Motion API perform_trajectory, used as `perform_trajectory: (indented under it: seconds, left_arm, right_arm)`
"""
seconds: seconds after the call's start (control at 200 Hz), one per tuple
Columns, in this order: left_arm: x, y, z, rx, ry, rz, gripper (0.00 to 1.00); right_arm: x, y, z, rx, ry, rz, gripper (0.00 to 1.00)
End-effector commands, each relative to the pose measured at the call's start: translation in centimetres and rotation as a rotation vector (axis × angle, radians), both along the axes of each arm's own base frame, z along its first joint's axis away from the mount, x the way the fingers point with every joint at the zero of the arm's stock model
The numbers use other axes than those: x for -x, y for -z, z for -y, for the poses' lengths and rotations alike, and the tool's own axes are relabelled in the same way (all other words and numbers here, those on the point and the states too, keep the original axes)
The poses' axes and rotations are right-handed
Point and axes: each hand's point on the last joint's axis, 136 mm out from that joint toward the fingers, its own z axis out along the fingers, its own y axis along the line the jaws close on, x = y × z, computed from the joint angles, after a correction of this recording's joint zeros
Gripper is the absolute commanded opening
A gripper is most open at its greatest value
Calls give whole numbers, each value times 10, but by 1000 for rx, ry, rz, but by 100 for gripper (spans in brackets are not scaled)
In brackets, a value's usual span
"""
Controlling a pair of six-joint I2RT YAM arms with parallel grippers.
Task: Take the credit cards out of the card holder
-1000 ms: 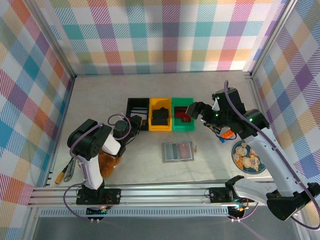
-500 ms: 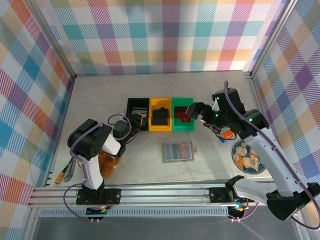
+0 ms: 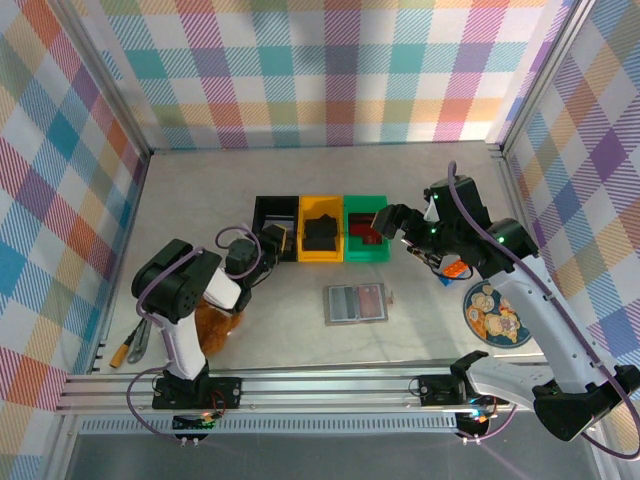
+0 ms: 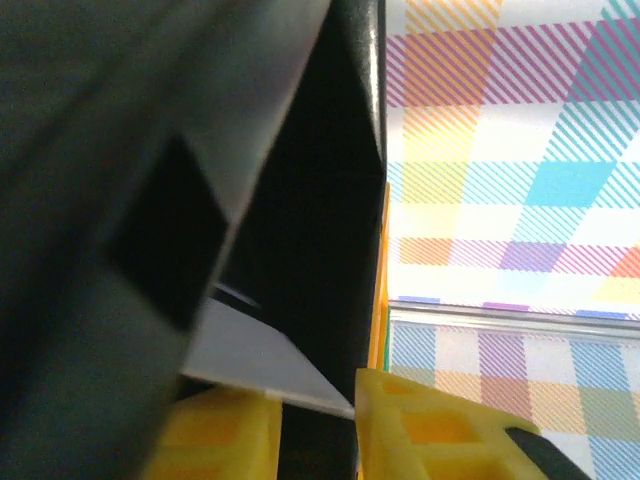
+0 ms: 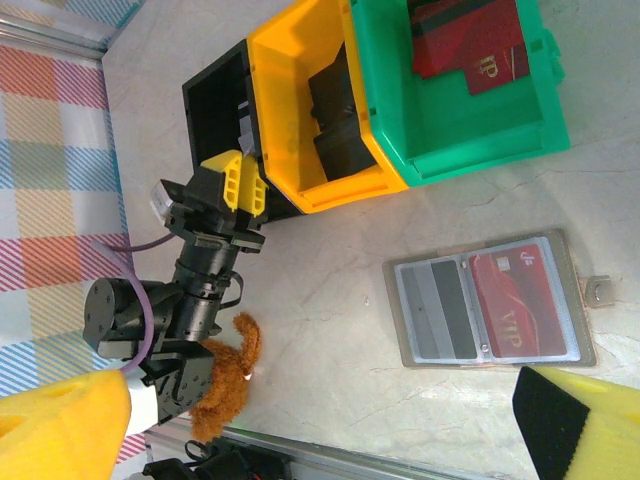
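Writing: the red card (image 5: 520, 305) in the card holder (image 5: 466, 300) reads "VIP" in gold, w/ a small script mark above it that's not legible. A dark red flat item (image 5: 487, 62) in the green bin (image 5: 450, 150) has gold letters too, unclear.

The card holder (image 3: 355, 304) lies open & flat mid-table (image 3: 300, 330). Red card is in its 3 o'clock panel, a grey card (image 5: 438, 312) w/ a dark stripe in the 9 o'clock panel. Small tab (image 5: 598, 290) sits at the 3 o'clock edge. R wrist view gives the print & stripe; top view gives just reddish & grey patches.

Black bin (image 3: 265, 212), yellow bin (image 3: 320, 257) & green bin sit touching in a row at 12 o'clock of the holder.

L gripper (image 3: 272, 242) is at the black bin's 6 o'clock rim. R wrist view (image 5: 235, 187) shows its yellow fingers a small way apart. L wrist view has the tips (image 4: 430, 430) w/ a gap, the black wall close up & a pale flat sheet (image 4: 250, 350) slanting just above them; can't tell if it touches.

R gripper (image 3: 388, 220) hangs over the green bin's 3 o'clock end, jaws spread wide, nothing between.

Room: bare table all round the holder. Bins are well apart at 12, plate (image 3: 497, 312) at 3, plush toy (image 3: 215, 322) at 9, rail (image 3: 330, 385) near at 6.
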Motion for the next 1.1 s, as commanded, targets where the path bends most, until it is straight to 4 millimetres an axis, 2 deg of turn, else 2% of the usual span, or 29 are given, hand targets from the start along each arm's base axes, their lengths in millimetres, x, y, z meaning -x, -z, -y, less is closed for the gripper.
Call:
perform_trajectory:
  seconds: [0.0, 0.255, 0.515, 0.63, 0.76, 0.91, 1.0, 1.095]
  left_arm:
    - [8, 20, 0, -45, 28, -111, 28]
    - [10, 19, 2, -82, 52, -143, 30]
    - [14, 4, 3, -68, 61, -146, 31]
    - [19, -18, -1, -147, 74, -130, 42]
    - [28, -58, -7, -310, 87, -74, 53]
    - [44, -101, -15, -463, 91, 4, 58]
    - [54, -114, -14, -538, 124, 9, 60]
    - [67, -122, -6, -615, 183, 11, 61]
  right_arm:
    - [1, 0, -2, -25, 1, -4, 99]
    - [1, 0, -2, -31, 2, -7, 99]
    - [4, 0, 0, -23, 0, -6, 99]
    - [3, 3, 1, -3, 1, -15, 99]
    - [3, 11, 1, 18, -9, -32, 99]
    - [3, 27, 0, 48, -34, -68, 99]
    - [5, 38, -1, 68, -59, -86, 100]
    - [7, 52, 0, 92, -80, -106, 97]
